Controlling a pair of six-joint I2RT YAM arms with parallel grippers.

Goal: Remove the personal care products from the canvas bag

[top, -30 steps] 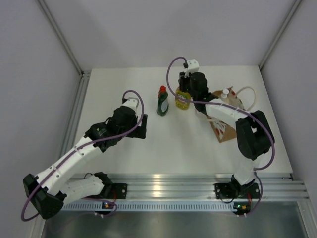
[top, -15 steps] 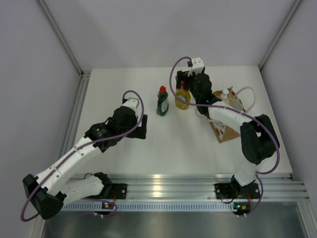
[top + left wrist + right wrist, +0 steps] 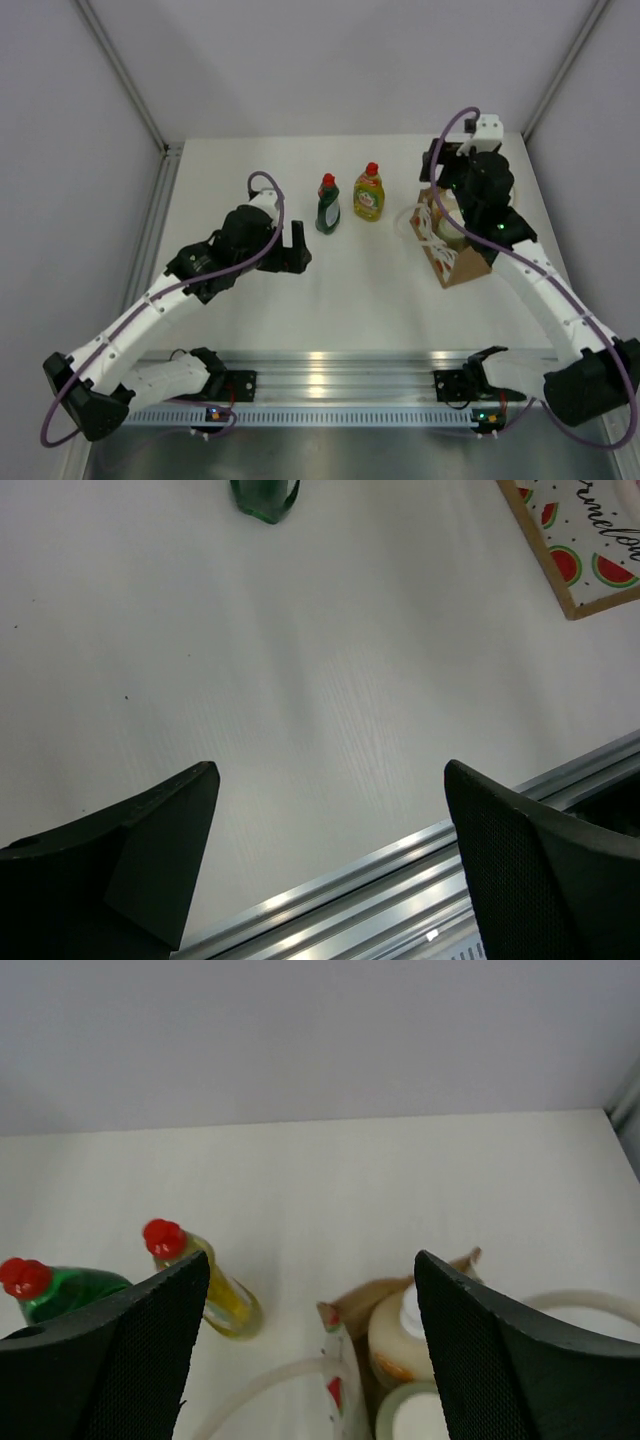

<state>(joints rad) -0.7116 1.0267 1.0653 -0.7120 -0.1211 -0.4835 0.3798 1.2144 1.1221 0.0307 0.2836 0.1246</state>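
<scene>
My right hand [image 3: 312,1265] hangs over the far end of the bag [image 3: 457,255], fingers spread wide and nothing between them; the bag sits toward the right edge of the desk [image 3: 370,300], nearer the far right corner than the near one, and I cannot tell whether it stands straight or leans; through the right wrist camera I look down into its mouth, where the peach bottle [image 3: 390,1345] with its white pump sits against the far wall of the bag, and the cream cylinder [image 3: 425,1422] shows its top just on the near side of it, the two touching or nearly so; the white rope handles [image 3: 585,1305] loop out on either side of the opening; the green bottle [image 3: 328,204] and the yellow bottle [image 3: 368,194] stand upright on the bare desk toward the far edge, about midway along it, side by side with a small gap, the green one on the left, the yellow one nearer the bag but apart from it; my left hand [image 3: 293,250] hovers left of centre, on the near side of the green bottle, likewise wide open and holding nothing; its wrist camera shows only bare desk between the fingers, with the rail [image 3: 400,880] of the near edge below.
</scene>
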